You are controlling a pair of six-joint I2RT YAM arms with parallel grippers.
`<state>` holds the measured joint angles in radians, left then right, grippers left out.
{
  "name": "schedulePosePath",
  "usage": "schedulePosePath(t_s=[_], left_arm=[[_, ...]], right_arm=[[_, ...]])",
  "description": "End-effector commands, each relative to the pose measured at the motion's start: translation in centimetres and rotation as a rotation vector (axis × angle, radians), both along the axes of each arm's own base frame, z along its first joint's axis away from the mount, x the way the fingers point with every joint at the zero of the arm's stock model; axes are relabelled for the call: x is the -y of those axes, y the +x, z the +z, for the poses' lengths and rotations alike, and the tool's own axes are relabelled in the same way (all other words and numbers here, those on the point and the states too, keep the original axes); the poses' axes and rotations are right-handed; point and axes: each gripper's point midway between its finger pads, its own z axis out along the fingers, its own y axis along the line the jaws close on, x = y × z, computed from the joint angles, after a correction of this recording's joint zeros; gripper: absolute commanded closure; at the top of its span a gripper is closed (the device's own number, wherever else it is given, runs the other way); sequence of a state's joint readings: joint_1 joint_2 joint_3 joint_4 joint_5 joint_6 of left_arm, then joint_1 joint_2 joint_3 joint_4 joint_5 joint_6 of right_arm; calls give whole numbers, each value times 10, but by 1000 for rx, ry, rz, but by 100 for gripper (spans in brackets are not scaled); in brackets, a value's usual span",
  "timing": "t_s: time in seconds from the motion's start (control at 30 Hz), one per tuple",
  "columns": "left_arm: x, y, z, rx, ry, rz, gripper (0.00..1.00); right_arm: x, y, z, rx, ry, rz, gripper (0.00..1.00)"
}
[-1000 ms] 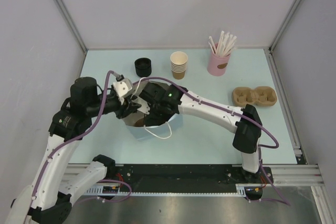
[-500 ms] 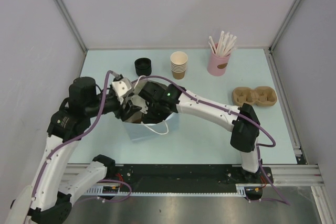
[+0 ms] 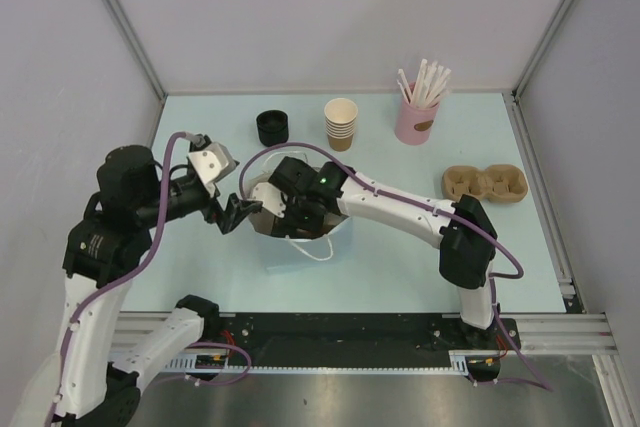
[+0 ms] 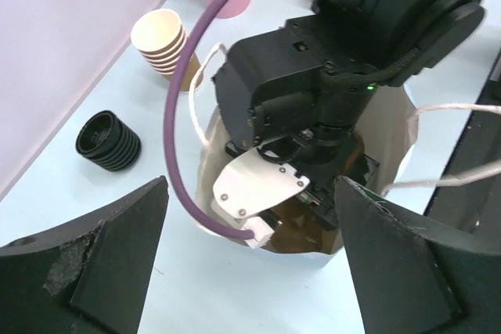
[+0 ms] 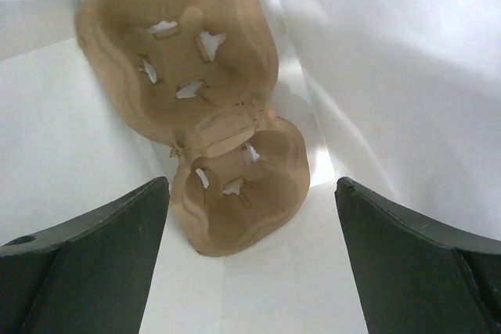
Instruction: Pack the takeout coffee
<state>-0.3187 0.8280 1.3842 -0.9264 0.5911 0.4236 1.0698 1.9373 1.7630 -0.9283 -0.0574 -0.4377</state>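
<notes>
The takeout coffee is out of view in every frame. A white paper bag (image 3: 300, 247) stands at mid-table with its mouth open. My right gripper (image 3: 290, 215) reaches down into it. In the right wrist view that gripper (image 5: 252, 184) is open and empty above a brown pulp cup carrier (image 5: 196, 84) lying on the bag's floor. My left gripper (image 3: 238, 212) hovers just left of the bag, apart from its rim (image 4: 205, 154). In the left wrist view it (image 4: 250, 187) is open wide, with nothing between its fingers.
Along the back stand a stack of black lids (image 3: 272, 127), a stack of lidless brown cups (image 3: 341, 123) and a pink cup of white sticks (image 3: 417, 117). A second brown carrier (image 3: 485, 183) lies at the right. The bag's cord handle (image 3: 312, 247) hangs toward the front.
My left gripper has opened and pulled back leftward off the bag's rim. The bag has shifted slightly right. The right gripper stays inside the bag, open.
</notes>
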Motion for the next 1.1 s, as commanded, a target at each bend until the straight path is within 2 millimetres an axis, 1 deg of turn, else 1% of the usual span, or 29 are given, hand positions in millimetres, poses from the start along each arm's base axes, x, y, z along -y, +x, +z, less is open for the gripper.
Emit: schedulePosePath(t_s=[0.0,0.1,0.17,0.23,0.27,0.3,0.33,0.37,0.4,0.47,0.5,0.53,0.57,0.67,0.7,0.77,0.8,0.83,0.87,0.9,0.93,0.97,1.03,1.07], left_arm=[[-8,12,14,39,-38,78,8],[-17,26,10,47,-41,166,8],[-21,31,9,54,-51,202,8],[-25,34,10,59,-55,233,8],[-27,37,9,61,-57,244,8],[-29,38,9,64,-56,258,8],[-30,40,9,65,-57,269,8],[-31,42,8,64,-57,279,8],[-34,44,7,67,-53,303,7],[-37,49,4,68,-49,322,7],[-38,50,-2,62,-43,330,7],[-40,53,-5,58,-35,342,7],[-40,54,-10,52,-29,346,6],[-40,56,-16,50,-17,344,6],[-40,57,-17,48,-15,343,6],[-36,58,-20,46,-4,318,6],[-35,59,-22,47,6,302,6],[-32,61,-25,42,12,289,6],[-30,62,-26,38,12,275,6],[-29,64,-28,38,20,270,6],[-29,68,-27,45,20,270,6],[-28,73,-31,33,30,277,6],[-27,80,-32,35,33,279,6],[-26,83,-34,26,35,276,6]], right_arm=[[-4,-5,24,-6,74,27,9],[-1,-6,27,-6,65,38,10],[-2,0,40,36,88,27,10],[-3,12,59,119,112,1,10],[-3,15,74,151,138,1,9],[-7,19,92,180,176,4,9],[-6,24,106,219,189,-13,8],[-4,25,118,234,202,-15,8],[-7,27,143,267,252,-20,7],[-5,27,164,286,280,-27,7],[-3,27,177,301,303,-34,7],[-4,27,194,318,340,-39,7],[-1,26,201,324,355,-44,6],[6,19,230,343,423,-52,6],[12,14,246,352,466,-50,6],[19,10,258,356,506,-55,6],[23,6,269,359,537,-54,6],[31,-3,284,355,585,-36,6],[37,-6,296,359,618,-32,6],[41,-11,304,351,643,-19,6],[53,-18,315,348,666,-8,6],[60,-21,325,328,703,12,6],[72,-27,332,309,735,29,4],[74,-26,332,302,743,28,4]])
